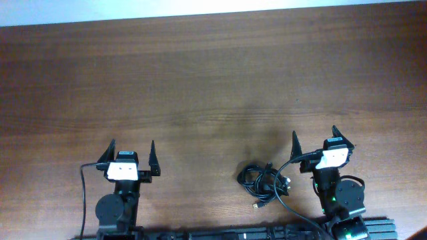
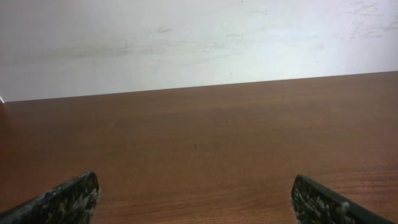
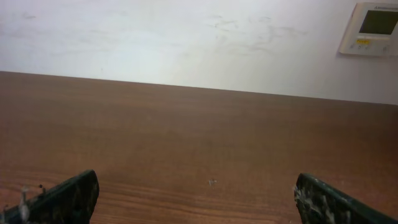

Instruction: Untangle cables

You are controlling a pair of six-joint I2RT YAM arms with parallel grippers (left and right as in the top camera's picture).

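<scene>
Cables [image 1: 263,181] beside right gripper [image 1: 315,131]; left gripper [image 1: 132,143] well apart; both agape, pointing forward.

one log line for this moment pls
left end effector: open, empty | right end effector: open, empty | cables: tangled bundle on table, nearer right end effector, not held

One wooden table [image 1: 200,80]. One knotted bundle of cables [image 1: 263,180], its cords too tangled to count. Two grippers: left gripper [image 1: 132,143] left of the bundle, right gripper [image 1: 315,131] right of it. One wall panel [image 3: 371,28].
</scene>
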